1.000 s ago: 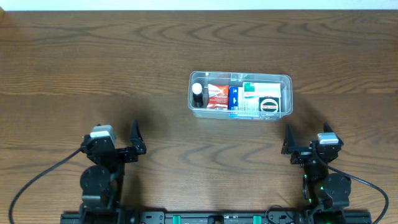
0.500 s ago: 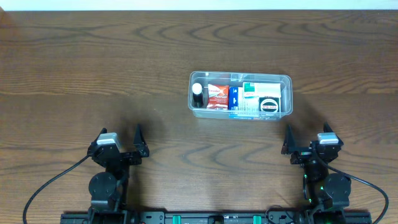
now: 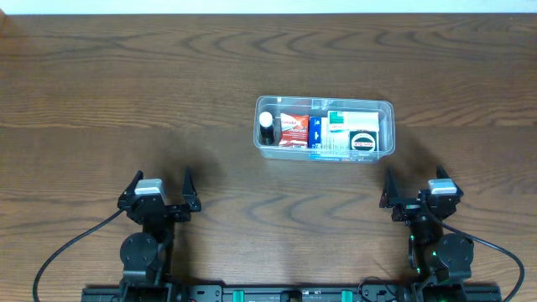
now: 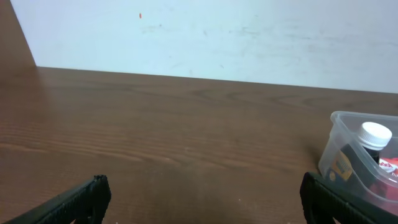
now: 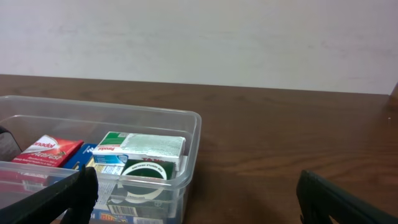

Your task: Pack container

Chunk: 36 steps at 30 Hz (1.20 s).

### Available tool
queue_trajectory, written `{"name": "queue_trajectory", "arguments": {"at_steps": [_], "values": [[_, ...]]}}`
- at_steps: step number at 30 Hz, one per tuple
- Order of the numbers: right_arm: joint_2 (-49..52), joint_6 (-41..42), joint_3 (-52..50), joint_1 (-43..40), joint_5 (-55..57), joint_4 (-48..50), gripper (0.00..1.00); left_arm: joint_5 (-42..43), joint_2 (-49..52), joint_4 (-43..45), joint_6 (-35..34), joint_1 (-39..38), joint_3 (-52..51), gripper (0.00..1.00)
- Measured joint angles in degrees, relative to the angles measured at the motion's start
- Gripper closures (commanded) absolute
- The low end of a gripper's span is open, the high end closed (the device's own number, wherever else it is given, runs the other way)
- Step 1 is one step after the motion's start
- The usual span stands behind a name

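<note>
The clear plastic container [image 3: 386, 107] stands on the wooden table, right of centre. It holds a dark bottle with a white cap [image 3: 266, 126], a red box [image 3: 293, 130], a blue box [image 3: 315, 131], a white and green box [image 3: 352, 118] and a dark box with a white ring [image 3: 363, 143]. My left gripper [image 3: 159, 186] is open and empty near the front left edge. My right gripper [image 3: 413, 188] is open and empty near the front right edge. The container's left end [image 4: 339, 143] shows in the left wrist view; its right end [image 5: 193, 134] shows in the right wrist view.
The brown wood table [image 3: 126, 92] spreads around the container. A pale wall [image 4: 205, 37] runs behind the table's far edge. Black cables [image 3: 59, 243] trail from both grippers at the front edge.
My left arm has turned to face straight ahead. The right arm and the container have not moved.
</note>
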Motion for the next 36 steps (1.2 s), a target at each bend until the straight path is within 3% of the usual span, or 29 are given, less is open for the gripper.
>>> {"name": "queue_trajectory", "arguments": {"at_steps": [36], "values": [[0.0, 0.0, 0.0, 0.0, 0.0, 0.0, 0.01, 0.0, 0.0, 0.0, 0.9, 1.7, 0.0, 0.02]]}}
